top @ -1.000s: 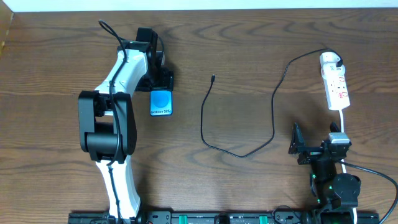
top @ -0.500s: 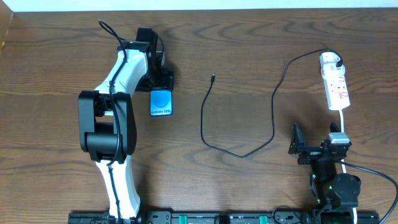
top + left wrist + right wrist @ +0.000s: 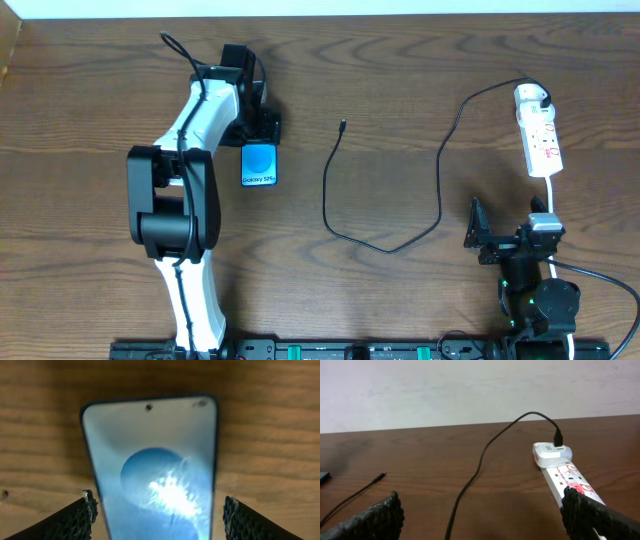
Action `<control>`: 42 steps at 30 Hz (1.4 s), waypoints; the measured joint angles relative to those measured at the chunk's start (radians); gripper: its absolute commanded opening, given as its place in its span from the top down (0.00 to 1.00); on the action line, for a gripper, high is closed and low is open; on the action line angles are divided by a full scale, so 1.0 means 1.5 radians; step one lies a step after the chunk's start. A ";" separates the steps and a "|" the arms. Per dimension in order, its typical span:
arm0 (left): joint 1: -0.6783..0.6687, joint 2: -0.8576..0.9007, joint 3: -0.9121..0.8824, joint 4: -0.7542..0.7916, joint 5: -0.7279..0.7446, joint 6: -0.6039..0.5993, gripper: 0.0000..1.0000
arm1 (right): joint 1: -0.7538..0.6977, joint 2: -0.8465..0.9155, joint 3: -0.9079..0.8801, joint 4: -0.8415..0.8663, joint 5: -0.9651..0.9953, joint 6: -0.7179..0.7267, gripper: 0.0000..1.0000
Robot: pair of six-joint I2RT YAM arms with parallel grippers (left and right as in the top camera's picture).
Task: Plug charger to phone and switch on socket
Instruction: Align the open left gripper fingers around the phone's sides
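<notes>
Sitting pretty much frozen here: compared with a second back, nothing on the table (image 3: 400,60) has budged, both my arms included. So I'd say the job isn't any further along.

My left gripper (image 3: 160,512) is over at the far left, fingers spread either side of the phone (image 3: 259,165). The phone lies flat with its screen lit, and I'm not squeezing it as far as I can tell. My right gripper (image 3: 480,515) hangs at the near right, jaws wide apart, holding nothing.

The power strip (image 3: 540,140) sits far right, just beyond that gripper, with the white plug (image 3: 530,97) in its far end. The cable (image 3: 440,190) loops across the middle, and its tip (image 3: 343,125) lies loose, well apart from the phone. I reckon phone and tip need bringing together next, then the switch.
</notes>
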 measured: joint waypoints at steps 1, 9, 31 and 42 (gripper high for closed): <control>-0.002 0.000 -0.001 0.004 0.000 -0.001 0.18 | 0.000 0.000 0.000 0.000 0.000 0.000 0.01; -0.014 0.000 -0.021 0.020 -0.016 -0.028 0.18 | 0.000 0.000 0.000 0.000 0.000 0.000 0.01; -0.015 -0.001 -0.034 0.051 -0.037 -0.046 0.18 | 0.000 0.000 0.000 0.000 0.000 0.000 0.01; -0.016 -0.012 -0.054 0.062 -0.037 -0.045 0.18 | 0.000 0.000 0.000 0.000 0.000 0.000 0.01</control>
